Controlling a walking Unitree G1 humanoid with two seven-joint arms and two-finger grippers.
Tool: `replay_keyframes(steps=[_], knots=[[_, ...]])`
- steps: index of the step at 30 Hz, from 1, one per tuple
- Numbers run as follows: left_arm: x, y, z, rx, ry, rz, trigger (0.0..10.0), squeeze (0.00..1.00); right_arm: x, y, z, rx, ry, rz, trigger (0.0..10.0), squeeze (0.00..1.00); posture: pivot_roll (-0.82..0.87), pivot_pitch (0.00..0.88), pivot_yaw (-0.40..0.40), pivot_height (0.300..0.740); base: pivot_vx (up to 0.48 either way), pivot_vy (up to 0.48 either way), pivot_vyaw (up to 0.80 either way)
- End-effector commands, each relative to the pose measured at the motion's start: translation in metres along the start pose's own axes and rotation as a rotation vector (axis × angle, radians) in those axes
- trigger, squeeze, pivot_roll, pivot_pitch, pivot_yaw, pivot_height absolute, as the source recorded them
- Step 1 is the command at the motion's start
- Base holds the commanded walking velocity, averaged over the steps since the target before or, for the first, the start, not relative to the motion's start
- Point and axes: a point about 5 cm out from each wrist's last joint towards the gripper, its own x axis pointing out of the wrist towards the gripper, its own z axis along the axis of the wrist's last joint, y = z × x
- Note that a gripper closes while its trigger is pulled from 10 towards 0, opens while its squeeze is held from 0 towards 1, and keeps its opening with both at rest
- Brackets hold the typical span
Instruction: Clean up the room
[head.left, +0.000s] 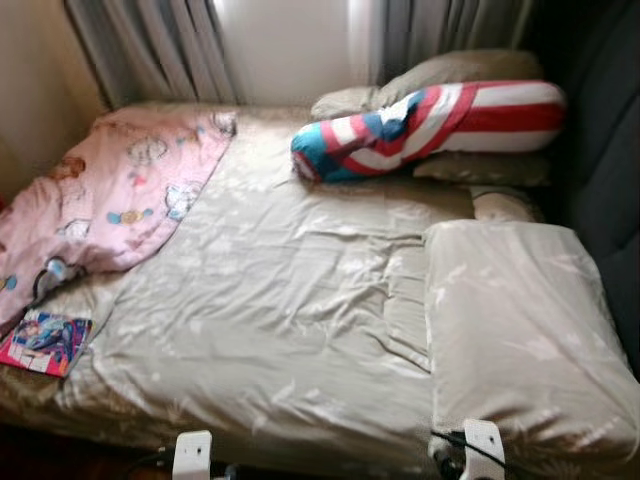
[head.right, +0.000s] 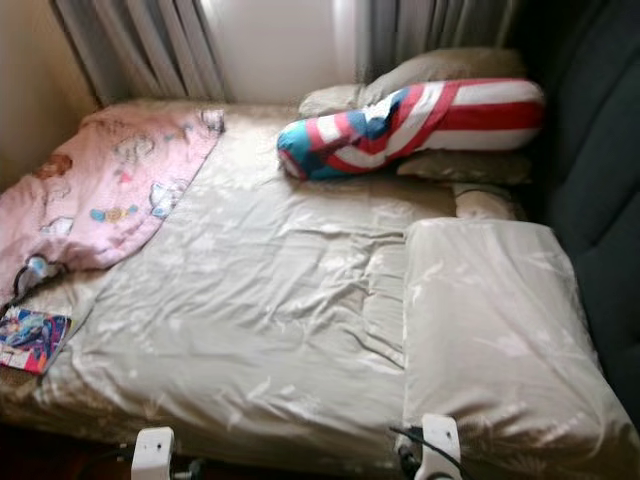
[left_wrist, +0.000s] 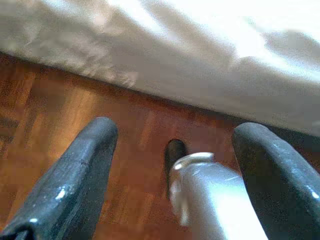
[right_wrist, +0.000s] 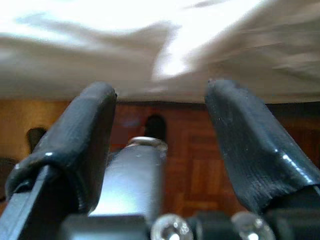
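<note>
The bed (head.left: 290, 300) lies before me, spread with a rumpled beige cover. At ten o'clock on it a pink patterned blanket (head.left: 120, 190) is bunched toward the edge. At eight o'clock, near the bed's front corner, a bright magazine (head.left: 45, 342) lies flat, with the blanket's dark edge (head.left: 45, 280) just beyond it. At one o'clock a red, white and blue bolster (head.left: 430, 125) rests across beige pillows (head.left: 450, 72) below the curtains (head.left: 160, 45). At four o'clock a large beige pillow (head.left: 520, 320) lies along the dark headboard (head.left: 605, 150).

My left pincer (left_wrist: 172, 165) hangs low over the wooden floor (left_wrist: 60, 110) by the bed's edge, fingers (left_wrist: 75, 175) spread apart and empty. My right pincer (right_wrist: 160, 130) hangs the same way, fingers (right_wrist: 245, 135) wide and empty.
</note>
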Motion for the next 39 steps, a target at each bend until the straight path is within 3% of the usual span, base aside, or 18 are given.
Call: replay_keyframes(steps=[1, 39], knots=[[-0.002, 0.0032, -0.0073, 0.005, 0.031, 0.011, 10.0, 0.0, 0.0002, 0.0, 0.0002, 0.002, 0.003, 0.0, 10.0, 0.0, -0.03, 0.111, -0.004, 0.74, 0.0, 0.48, 0.0], [-0.002, 0.0026, -0.0075, 0.007, 0.031, 0.016, 10.0, 0.0, 0.0002, -0.0005, 0.0011, 0.008, -0.003, 0.001, 10.0, 0.0, -0.03, 0.103, -0.003, 0.74, 0.0, 0.48, 0.0]])
